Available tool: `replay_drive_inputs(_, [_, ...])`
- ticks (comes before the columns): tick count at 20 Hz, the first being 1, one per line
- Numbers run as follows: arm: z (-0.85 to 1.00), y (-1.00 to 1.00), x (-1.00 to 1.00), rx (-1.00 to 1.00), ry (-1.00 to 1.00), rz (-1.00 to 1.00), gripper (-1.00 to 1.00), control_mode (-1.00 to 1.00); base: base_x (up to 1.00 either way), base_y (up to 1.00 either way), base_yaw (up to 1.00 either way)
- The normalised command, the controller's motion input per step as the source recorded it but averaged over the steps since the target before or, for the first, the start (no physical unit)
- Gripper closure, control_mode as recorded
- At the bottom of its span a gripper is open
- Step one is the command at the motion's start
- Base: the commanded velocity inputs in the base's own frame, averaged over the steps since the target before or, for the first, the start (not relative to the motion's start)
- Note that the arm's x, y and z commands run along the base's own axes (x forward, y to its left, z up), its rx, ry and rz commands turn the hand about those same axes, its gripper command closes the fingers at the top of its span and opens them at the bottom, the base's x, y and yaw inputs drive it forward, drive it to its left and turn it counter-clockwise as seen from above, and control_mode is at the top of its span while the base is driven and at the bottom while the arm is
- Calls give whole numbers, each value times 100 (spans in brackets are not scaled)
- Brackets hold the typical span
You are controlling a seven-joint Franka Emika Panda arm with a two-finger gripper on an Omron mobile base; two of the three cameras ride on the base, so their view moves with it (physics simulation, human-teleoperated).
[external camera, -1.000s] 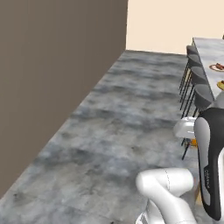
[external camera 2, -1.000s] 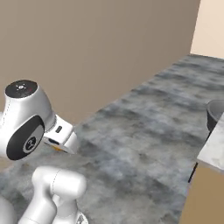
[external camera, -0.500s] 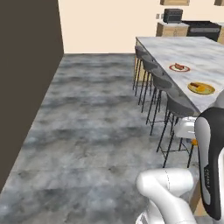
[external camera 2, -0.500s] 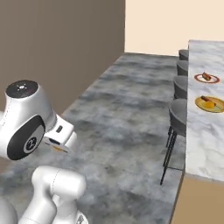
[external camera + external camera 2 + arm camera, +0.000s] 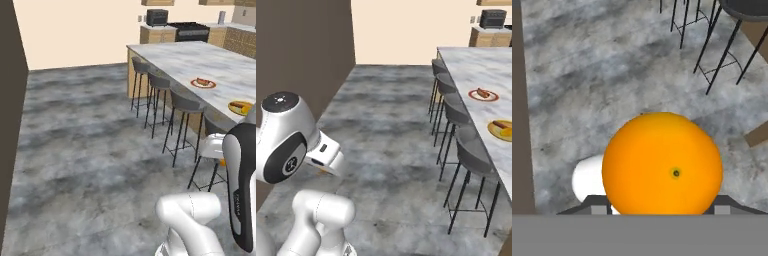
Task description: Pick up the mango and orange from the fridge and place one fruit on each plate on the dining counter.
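The orange [image 5: 662, 167] looms large in the hand view, and my gripper [image 5: 324, 169] is shut on it; the ball hides the finger tips. A sliver of the orange [image 5: 223, 161] peeks out beside my arm in the left base view. To my right runs the dining counter [image 5: 190, 60] with its marble top. On it lie the red-rimmed plate [image 5: 203, 83] [image 5: 483, 94] and, nearer, the yellow-orange-rimmed plate [image 5: 241, 106] [image 5: 502, 128]. Each plate carries a small reddish item too small to name. The fridge is out of view.
Several grey stools [image 5: 186, 102] [image 5: 472, 159] line the island's near side, between me and the plates. A dark tall panel [image 5: 301, 50] stands on the left. Grey mottled floor [image 5: 90, 140] spreads ahead. A stove and a black microwave [image 5: 157, 17] sit at the far wall.
The whole picture has swung as the base turned: the island, stools and plates now sit further into both base views. The orange stays in the gripper.
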Motion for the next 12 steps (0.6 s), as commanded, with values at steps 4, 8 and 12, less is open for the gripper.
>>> replay_drive_inputs(4, [0, 0, 0, 0, 0, 0, 100, 100, 100, 71, -47])
replay_drive_inputs(8, [0, 0, 0, 0, 0, 0, 100, 100, 100, 67, -52])
replay_drive_inputs(12, [0, 0, 0, 0, 0, 0, 100, 100, 100, 47, -54])
